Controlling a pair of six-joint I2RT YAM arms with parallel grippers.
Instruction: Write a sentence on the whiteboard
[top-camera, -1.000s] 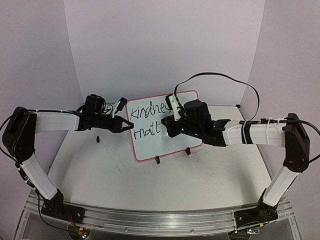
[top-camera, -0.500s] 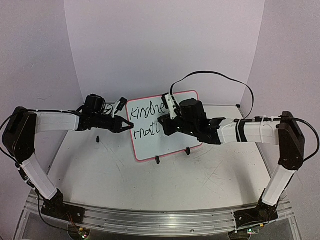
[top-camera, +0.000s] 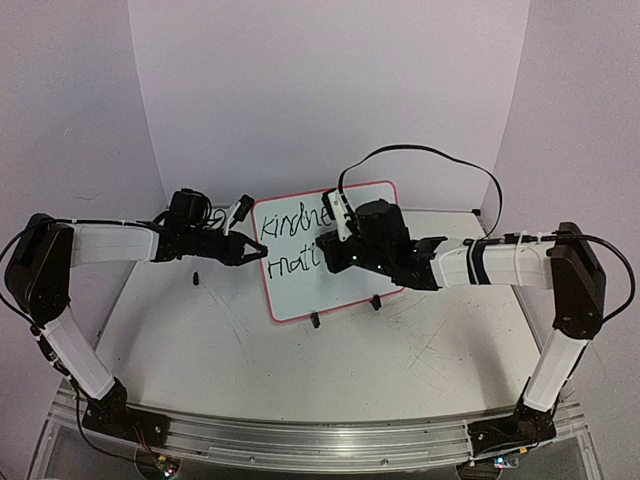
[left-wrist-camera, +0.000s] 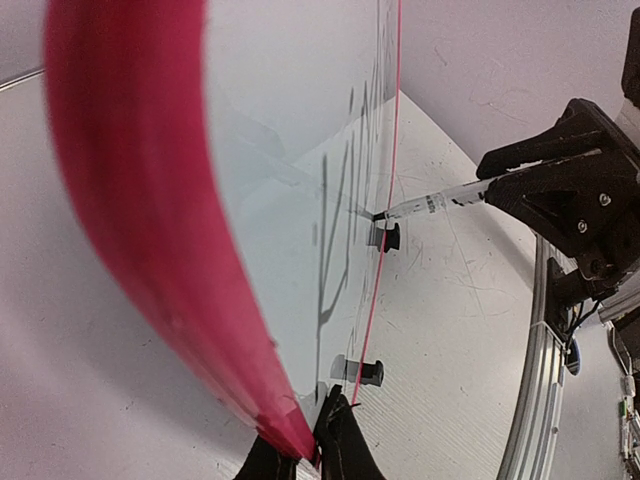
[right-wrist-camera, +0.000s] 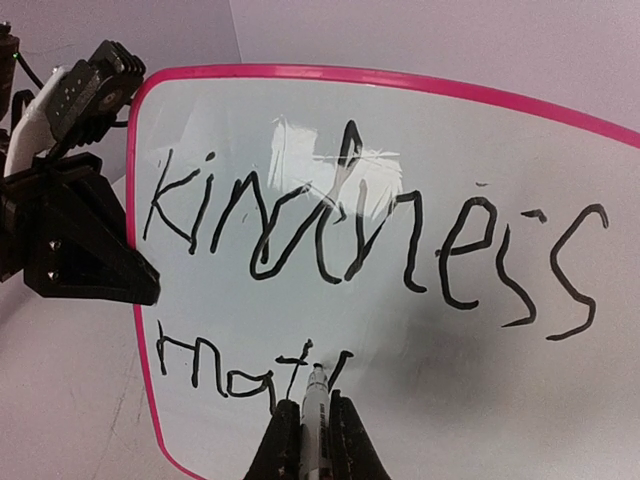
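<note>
The whiteboard (top-camera: 296, 296) stands tilted on two black clip feet (top-camera: 314, 321), white with a pink rim (right-wrist-camera: 400, 80). My left gripper (top-camera: 261, 250) is shut on its left edge, its jaws pinching the rim (left-wrist-camera: 130, 200). My right gripper (right-wrist-camera: 305, 408) is shut on a marker (right-wrist-camera: 313, 395), whose tip touches the board in the second line. The sentence (right-wrist-camera: 350, 230) reads "kindness", with "mat" (right-wrist-camera: 215, 368) and a short further stroke below. In the top view the right gripper (top-camera: 324, 254) hides part of the lettering.
A small black object (top-camera: 197, 278) lies on the scratched grey table left of the board. The right arm's black cable (top-camera: 420, 150) arcs above the board. White walls enclose the back and sides. An aluminium rail (top-camera: 320, 440) runs along the near edge.
My right gripper has shifted a little to the left with the marker, covering more of the lettering. The left arm and the board have not moved.
</note>
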